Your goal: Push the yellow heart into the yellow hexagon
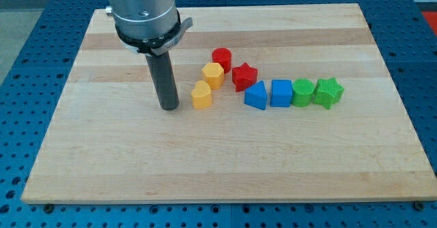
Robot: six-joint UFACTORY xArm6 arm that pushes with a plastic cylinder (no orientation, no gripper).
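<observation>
Robotics lab bench

A pale wooden board [225,160] lies on a blue perforated mounting table [20,50] with a regular grid of holes, and a metal arm flange [143,9] with a dark rod hangs left of centre.

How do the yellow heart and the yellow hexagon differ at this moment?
The yellow heart is notched on top; the yellow hexagon is flat-sided. The heart lies nearer my tip and lower-left; the hexagon sits above-right, beside the red cylinder. Both are yellow, similar in size, nearly touching.
</observation>
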